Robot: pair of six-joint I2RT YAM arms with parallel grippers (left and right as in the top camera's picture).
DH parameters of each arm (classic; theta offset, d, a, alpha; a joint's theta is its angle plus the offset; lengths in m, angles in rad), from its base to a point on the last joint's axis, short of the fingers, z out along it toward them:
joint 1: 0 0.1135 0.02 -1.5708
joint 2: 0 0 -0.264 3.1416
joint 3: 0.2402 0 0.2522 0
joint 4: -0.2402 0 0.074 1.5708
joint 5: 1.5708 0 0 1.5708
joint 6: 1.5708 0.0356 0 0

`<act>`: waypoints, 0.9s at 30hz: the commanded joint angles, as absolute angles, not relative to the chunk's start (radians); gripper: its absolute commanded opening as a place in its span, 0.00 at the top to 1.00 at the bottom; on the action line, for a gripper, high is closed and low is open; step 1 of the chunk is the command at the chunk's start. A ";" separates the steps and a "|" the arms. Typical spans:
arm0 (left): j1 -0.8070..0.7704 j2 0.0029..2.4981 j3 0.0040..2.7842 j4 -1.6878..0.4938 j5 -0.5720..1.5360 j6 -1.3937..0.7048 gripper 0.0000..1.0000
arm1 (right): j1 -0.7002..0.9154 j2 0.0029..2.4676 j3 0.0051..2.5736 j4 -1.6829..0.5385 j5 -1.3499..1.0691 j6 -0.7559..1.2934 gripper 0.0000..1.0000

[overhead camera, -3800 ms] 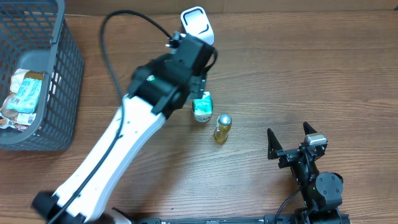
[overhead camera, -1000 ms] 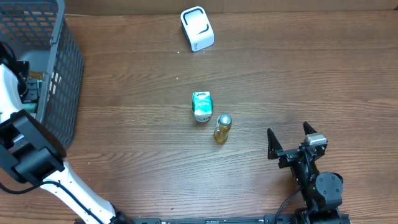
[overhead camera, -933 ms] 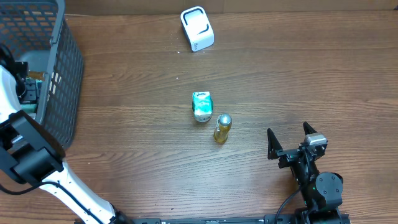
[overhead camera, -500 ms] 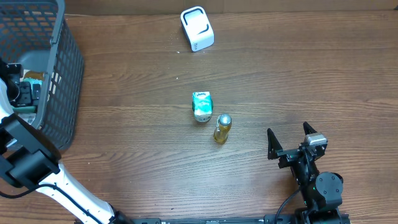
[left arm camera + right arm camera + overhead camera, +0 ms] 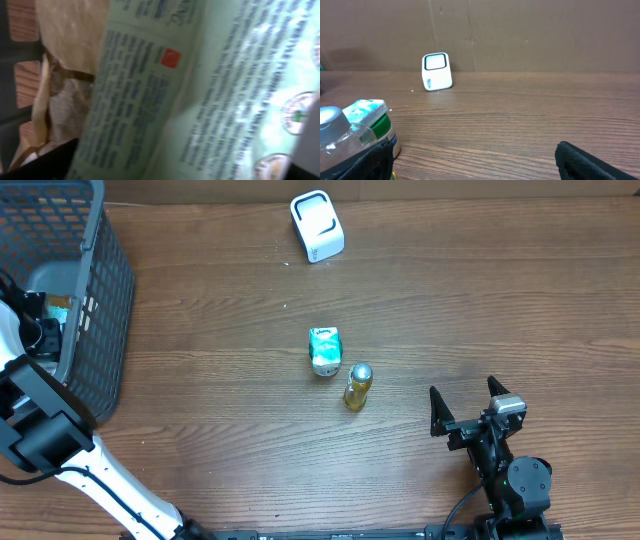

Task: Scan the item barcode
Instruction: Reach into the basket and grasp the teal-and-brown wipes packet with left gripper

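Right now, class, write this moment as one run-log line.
left tool: inside basket, close over green packet, grip unclear | right tool: open, empty | scanner: nothing at it

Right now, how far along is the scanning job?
Done: a carton and a bottle stand on the table, possibly scanned. In hand: the left gripper is down in the basket, jaws wide around a green packet. Left: grip it, show its barcode to the scanner. The right gripper idles open.

Grey mesh basket, pale-green packet with blue print.
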State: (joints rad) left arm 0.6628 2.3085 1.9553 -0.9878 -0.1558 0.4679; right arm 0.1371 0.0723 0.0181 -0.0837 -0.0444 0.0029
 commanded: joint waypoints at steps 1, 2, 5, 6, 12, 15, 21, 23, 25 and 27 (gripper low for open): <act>0.666 2.354 1.953 -0.991 -0.171 0.448 0.22 | 0.133 0.073 0.008 -0.082 -0.036 -0.001 0.00; 0.666 2.354 1.953 -0.993 -0.171 0.447 0.32 | 0.133 0.073 0.009 -0.082 -0.036 -0.001 0.00; 0.665 2.354 1.953 -0.995 -0.171 0.431 0.59 | 0.133 0.073 0.009 -0.082 -0.036 -0.001 0.00; 0.665 2.354 1.953 -0.996 -0.171 0.422 0.61 | 0.133 0.073 0.009 -0.082 -0.036 -0.001 0.00; 0.657 2.344 1.954 -0.997 -0.170 0.378 0.82 | 0.133 0.073 0.009 -0.082 -0.036 -0.001 0.00; 0.648 2.323 1.962 -0.995 -0.166 0.354 0.87 | 0.133 0.073 0.009 -0.082 -0.036 -0.001 0.00; 0.632 2.230 1.996 -0.986 -0.154 0.263 0.93 | 0.133 0.073 0.009 -0.082 -0.036 -0.001 0.00; 0.628 2.189 2.006 -0.980 -0.150 0.233 0.94 | 0.133 0.073 0.009 -0.082 -0.036 -0.001 0.00; 0.627 2.144 2.012 -0.974 -0.138 0.205 0.94 | 0.133 0.073 0.009 -0.082 -0.036 -0.001 0.00; 0.627 2.094 2.012 -0.966 -0.129 0.172 0.94 | 0.133 0.073 0.009 -0.082 -0.036 -0.001 0.00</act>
